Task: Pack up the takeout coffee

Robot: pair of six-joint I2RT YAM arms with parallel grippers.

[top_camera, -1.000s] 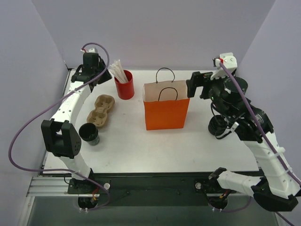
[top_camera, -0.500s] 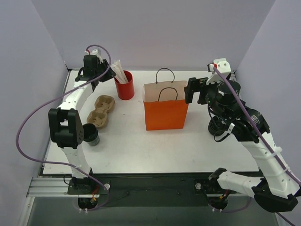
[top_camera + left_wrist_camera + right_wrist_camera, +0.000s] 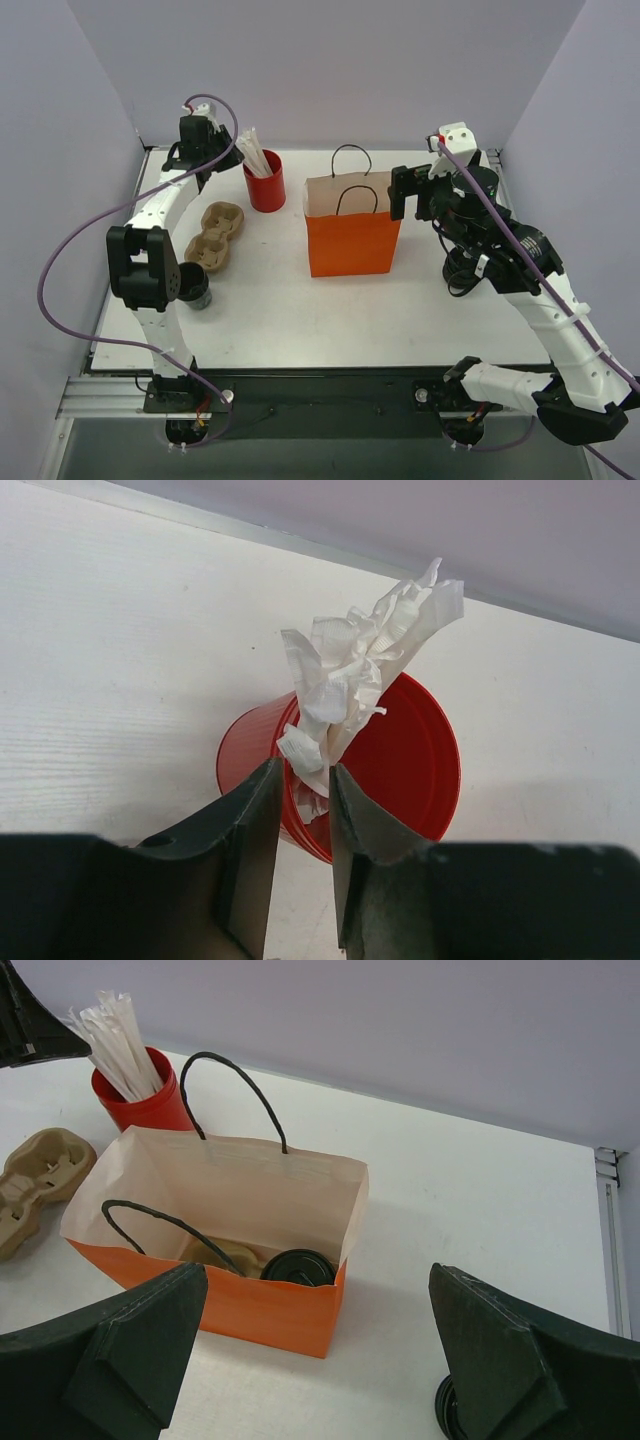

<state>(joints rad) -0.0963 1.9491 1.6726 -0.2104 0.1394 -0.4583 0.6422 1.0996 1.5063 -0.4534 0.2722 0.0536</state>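
My right gripper (image 3: 315, 1272) hangs wide open and empty over the orange paper bag (image 3: 270, 1310), where one lidded coffee cup (image 3: 298, 1267) sits upright for carrying, a second dark cup (image 3: 462, 268) waits at the bag's 3 o'clock, and my left gripper (image 3: 302, 770), at the bag's 10 o'clock, has its fingers nearly together at the wrapped straws (image 3: 365, 655) in the red cup (image 3: 400, 750), though I cannot tell whether they pinch one.

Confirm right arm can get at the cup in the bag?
Probably yes. The right gripper hangs open at the right end of the bag, whose mouth is open, and the cup shows its lid inside near that end. One handle droops across the mouth beside it and could snag.
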